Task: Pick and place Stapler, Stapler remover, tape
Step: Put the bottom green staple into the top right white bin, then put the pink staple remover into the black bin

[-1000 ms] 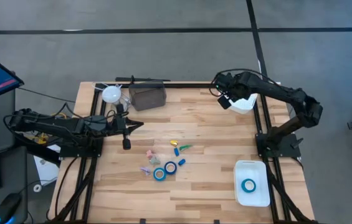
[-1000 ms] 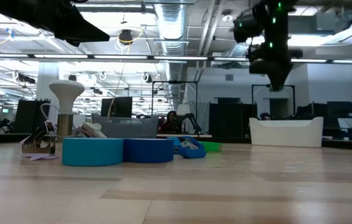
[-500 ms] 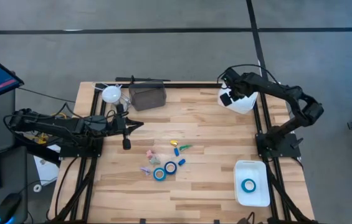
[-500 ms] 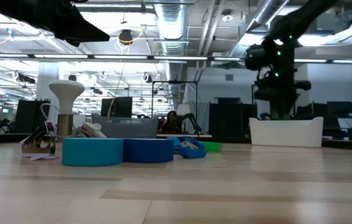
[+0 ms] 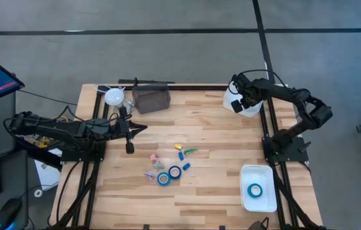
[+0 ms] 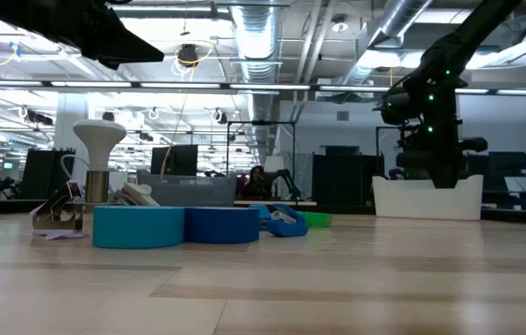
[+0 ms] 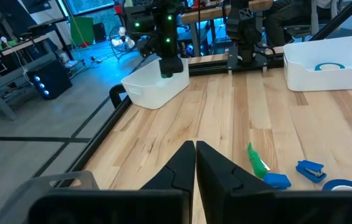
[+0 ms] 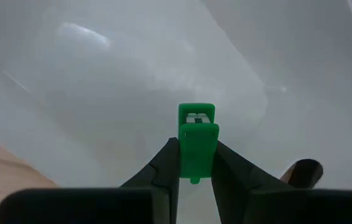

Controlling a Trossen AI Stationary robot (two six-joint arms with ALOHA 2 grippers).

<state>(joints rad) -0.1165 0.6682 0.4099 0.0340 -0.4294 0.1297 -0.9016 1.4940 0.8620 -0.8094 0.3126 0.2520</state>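
Now pinched at mid-body in the right claw (image 8: 195,163) over the white plastic bin (image 8: 101,93): small green plastic stapler (image 8: 196,144), seemingly light, stiff, slick-sided.

Right gripper (image 5: 236,104) reached out to the far right part of the table, pointing downward, fingers closed on a small green stapler (image 8: 196,142) between the tips. Right arm bent at the elbow, stretched from its base at the right edge toward the far side. Left gripper (image 5: 130,148) held raised near the left-centre of the table, fingers pressed fully together, nothing between them. Left arm lying almost flat.
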